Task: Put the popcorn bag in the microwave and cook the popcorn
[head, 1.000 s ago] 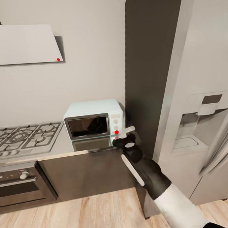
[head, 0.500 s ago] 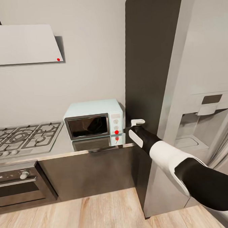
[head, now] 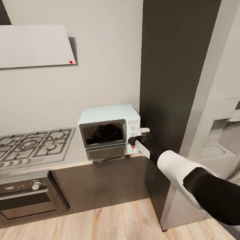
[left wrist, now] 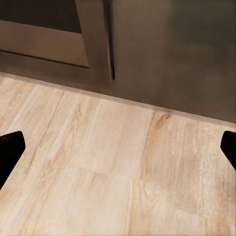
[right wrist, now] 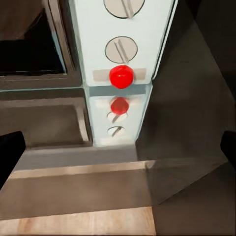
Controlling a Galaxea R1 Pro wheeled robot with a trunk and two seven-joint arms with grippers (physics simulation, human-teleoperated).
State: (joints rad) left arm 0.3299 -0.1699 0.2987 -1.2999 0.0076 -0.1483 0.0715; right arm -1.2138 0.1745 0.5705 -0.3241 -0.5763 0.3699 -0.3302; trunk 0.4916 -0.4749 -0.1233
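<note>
- On the far left in the head view, well away from the right gripper, a gas hob (head: 31, 146) sits in the countertop (head: 77, 155), with a steel oven (head: 27, 195) below it and a white slanted hood (head: 30, 45) on the wall above
- The left gripper (left wrist: 118, 150) hangs over bare wood floor (left wrist: 98, 167) near dark cabinet fronts; its two black fingertips (left wrist: 10, 147) sit at opposite edges of the left wrist view, spread wide with nothing between them
- The mint-blue microwave (head: 108, 129) stands with its dark glass door closed, directly ahead of the right gripper; the popcorn bag cannot be made out anywhere, and the glass is too dark to tell whether it is inside
- The right gripper (head: 138, 136) reaches to the microwave's control panel; the right wrist view shows two white knobs, the nearer knob (right wrist: 120, 49) just above a round red button (right wrist: 121, 76), with the fingertips parted wide and empty
- To the gripper's right stand a tall dark panel (head: 173, 70) and the steel fridge (head: 220, 128)
- Judged risk: the open fingers could slide past the small red button or push the light microwave backwards, or bump a knob by mistake, because the target is small and crowded
</note>
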